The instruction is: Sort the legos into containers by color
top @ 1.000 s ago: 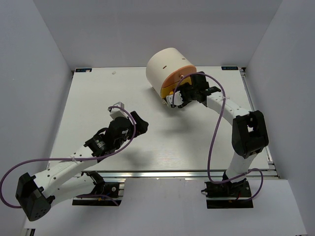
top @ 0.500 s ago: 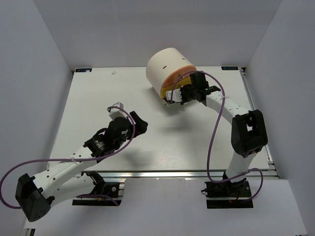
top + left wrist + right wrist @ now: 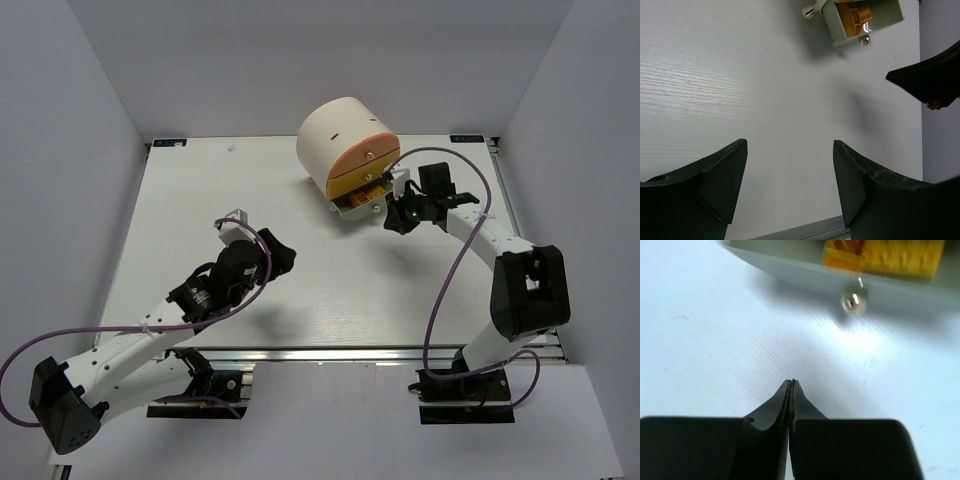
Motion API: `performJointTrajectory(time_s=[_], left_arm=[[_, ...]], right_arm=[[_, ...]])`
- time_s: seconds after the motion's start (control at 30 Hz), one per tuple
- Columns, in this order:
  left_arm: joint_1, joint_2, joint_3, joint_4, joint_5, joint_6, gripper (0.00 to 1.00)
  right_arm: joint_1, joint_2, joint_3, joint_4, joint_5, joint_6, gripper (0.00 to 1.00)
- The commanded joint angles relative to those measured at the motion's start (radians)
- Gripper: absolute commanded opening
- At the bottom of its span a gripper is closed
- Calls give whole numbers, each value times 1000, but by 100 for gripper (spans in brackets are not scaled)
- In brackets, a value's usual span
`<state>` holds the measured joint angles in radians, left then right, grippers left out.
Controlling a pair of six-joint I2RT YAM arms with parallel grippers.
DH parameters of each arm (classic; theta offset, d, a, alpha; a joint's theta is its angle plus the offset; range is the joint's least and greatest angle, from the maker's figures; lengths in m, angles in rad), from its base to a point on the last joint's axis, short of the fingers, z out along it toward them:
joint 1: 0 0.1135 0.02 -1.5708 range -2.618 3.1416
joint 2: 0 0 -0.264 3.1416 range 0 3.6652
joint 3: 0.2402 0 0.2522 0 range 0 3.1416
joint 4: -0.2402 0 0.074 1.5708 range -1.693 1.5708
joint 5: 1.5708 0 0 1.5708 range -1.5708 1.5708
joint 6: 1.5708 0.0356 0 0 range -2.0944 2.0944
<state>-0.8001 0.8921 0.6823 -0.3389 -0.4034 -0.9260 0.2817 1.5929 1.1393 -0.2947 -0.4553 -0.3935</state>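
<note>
Cream drum [image 3: 335,130] on white ribbed table [image 3: 330,290], pale walls [image 3: 100,80] around.

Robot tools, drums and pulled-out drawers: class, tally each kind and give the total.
Tools: 2, the left tool and the right tool
White drum: 1
Pulled-out drawer: 1
Total: 4

White links [image 3: 130,345], black joints [image 3: 525,290], purple cables [image 3: 430,310], matte black left hand [image 3: 790,150]

Robotics lab cell, plain white walls [image 3: 90,110] around a white table [image 3: 190,190], cabled robot arms [image 3: 150,335] bolted to its metal rail [image 3: 340,353].
</note>
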Motion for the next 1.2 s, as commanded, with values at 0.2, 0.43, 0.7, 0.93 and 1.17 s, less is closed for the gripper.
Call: performJointTrajectory(time_s=[0.2,0.43,0.7,0.93,1.17], left_arm=[[2,4,16,-18,3,-14,83],[2,2,40,-78,-9,-43,84],[-7,11,51,-103,-25,-68,84],[-7,41,63,-100,-9,-62,84],[-7,64,77,-98,1,-51,84]], right_arm=[[-65,180,92,8,133,597,0],[-85,301,174,140,196,958,0],[-99,407,266,204,194,1125,0],[-107,444,281,279,149,1202,14],[-99,469,298,342,109,1248,30]])
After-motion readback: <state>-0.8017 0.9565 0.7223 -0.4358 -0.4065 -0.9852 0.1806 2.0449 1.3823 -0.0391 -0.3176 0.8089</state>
